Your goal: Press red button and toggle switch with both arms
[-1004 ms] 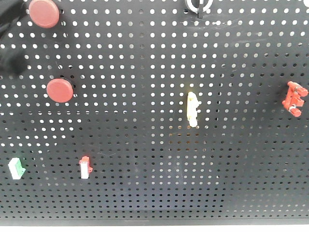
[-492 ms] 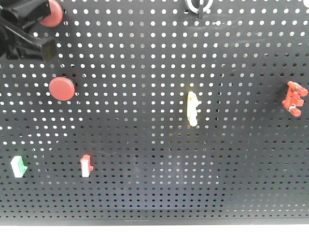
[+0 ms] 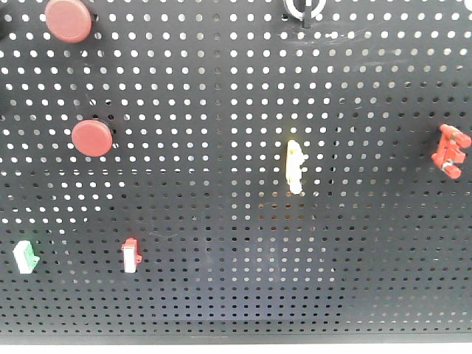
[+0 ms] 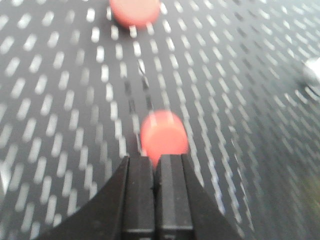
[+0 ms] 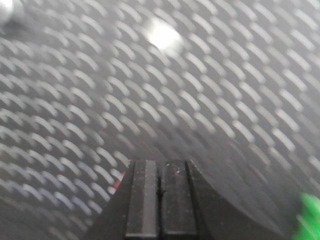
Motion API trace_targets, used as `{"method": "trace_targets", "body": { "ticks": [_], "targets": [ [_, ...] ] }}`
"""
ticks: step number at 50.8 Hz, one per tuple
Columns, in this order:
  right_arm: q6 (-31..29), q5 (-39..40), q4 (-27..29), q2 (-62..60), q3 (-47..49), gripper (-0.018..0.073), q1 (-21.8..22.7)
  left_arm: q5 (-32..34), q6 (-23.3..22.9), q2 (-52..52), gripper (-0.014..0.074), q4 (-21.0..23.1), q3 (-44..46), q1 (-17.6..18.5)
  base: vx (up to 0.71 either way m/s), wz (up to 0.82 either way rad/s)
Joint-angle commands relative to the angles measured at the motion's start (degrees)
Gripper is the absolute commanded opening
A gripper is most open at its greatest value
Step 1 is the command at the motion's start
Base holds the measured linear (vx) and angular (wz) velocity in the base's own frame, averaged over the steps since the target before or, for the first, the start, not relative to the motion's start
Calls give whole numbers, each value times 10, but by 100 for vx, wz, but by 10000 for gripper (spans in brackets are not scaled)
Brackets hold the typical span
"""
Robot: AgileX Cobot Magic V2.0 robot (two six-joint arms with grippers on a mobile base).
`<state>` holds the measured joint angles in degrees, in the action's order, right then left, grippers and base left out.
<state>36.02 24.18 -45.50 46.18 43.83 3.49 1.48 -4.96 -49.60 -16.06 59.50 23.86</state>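
The red button [image 3: 68,20] sits at the top left of the black pegboard [image 3: 221,88], fully uncovered. It also shows at the top edge of the left wrist view [image 4: 135,10]. The toggle switch [image 3: 450,150], a bright red pronged piece, sits at the far right. Neither gripper shows in the front view. My left gripper [image 4: 156,159] is shut and empty, with the smaller red button [image 4: 163,132] just beyond its tips. My right gripper [image 5: 160,162] is shut and empty over the blurred board. A red sliver [image 5: 119,184] peeks out beside its left finger; I cannot tell what it is.
The smaller red button [image 3: 92,138] sits below the red button. A pale yellow lever [image 3: 294,167] is mid-board. A red-and-white rocker [image 3: 130,255] and a green-and-white switch [image 3: 24,257] are lower left. A white-ringed knob [image 3: 304,7] is at the top edge.
Half a second ago my left gripper covered the red button at the top left. It has since drawn back out of the front view, and the button shows fully again.
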Motion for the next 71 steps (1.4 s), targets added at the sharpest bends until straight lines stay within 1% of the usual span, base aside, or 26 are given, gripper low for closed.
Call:
{"method": "trace_targets", "body": {
  "ticks": [1,2,5,8,11,13,16,20,26,29,33,36,39,42,51,54,67,71],
  "targets": [
    [125,62,-81,16,59,0,0,39,-4,27,2,7,-13,2,0,0],
    [141,71,-95,19,65,0,0,39,-4,31,2,7,-15,2,0,0],
    [207,120,-159,38,95,0,0,38,-4,35,2,7,-21,2,0,0],
    [262,149,-204,59,123,-1,-3,41,-4,35,2,7,-20,2,0,0],
    [301,152,-232,76,147,-1,-19,50,-4,33,2,7,-20,2,0,0],
    [310,152,-240,91,166,-1,-35,58,-4,33,2,7,-20,2,0,0],
    [302,142,-244,111,193,-1,-75,64,-4,33,2,7,-20,2,0,0],
    [280,102,-244,132,225,-1,-140,66,-4,33,2,7,-20,2,0,0],
    [227,-43,-243,170,269,-1,-256,66,-4,33,2,7,-20,2,0,0],
    [213,-113,-243,185,287,-1,-311,65,-4,33,2,7,-20,2,0,0],
    [188,-191,-243,204,313,-1,-365,65,-4,33,2,7,-20,2,0,0],
    [174,-217,-243,217,330,-1,-395,65,-4,33,2,7,-20,2,0,0],
    [174,-238,-243,232,350,-1,-414,65,-4,33,2,7,-20,2,0,0],
    [174,-249,-245,246,368,-1,-423,65,-4,33,2,7,-20,2,0,0],
    [202,-298,-244,280,419,-1,-423,65,-4,33,2,7,-20,2,0,0],
    [201,-302,-245,289,428,-1,-423,65,-4,33,2,7,-20,2,0,0],
    [205,-344,-245,302,434,0,-422,66,-4,33,2,7,-20,2,0,0],
    [205,-358,-245,300,434,0,-416,66,-4,33,2,7,-20,2,0,0]
  ]
}}
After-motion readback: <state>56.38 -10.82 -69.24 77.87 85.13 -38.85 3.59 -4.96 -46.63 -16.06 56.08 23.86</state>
